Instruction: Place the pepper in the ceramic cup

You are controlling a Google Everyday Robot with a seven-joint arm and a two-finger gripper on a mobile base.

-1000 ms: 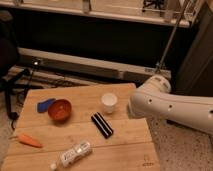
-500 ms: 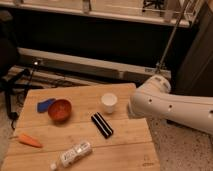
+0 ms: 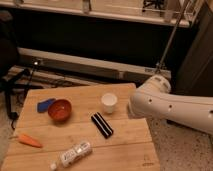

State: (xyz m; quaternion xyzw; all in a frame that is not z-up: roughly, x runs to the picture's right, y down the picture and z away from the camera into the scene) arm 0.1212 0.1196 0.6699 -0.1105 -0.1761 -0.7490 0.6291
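The pepper (image 3: 30, 141), small, orange and tapered, lies at the front left of the wooden table (image 3: 125, 142). The ceramic cup (image 3: 109, 102), plain white, stands upright near the table's back right, far from the pepper. A thick white arm segment (image 3: 170, 107) reaches in from the right, and its rounded end sits just right of the cup. My gripper is out of view; only this arm segment shows.
A red-orange bowl (image 3: 60, 110) sits left of centre with a blue object (image 3: 45, 105) beside it. A black rectangular object (image 3: 102, 125) lies in front of the cup. A clear bottle (image 3: 72, 155) lies on its side at the front. A dark shelf unit stands behind the table.
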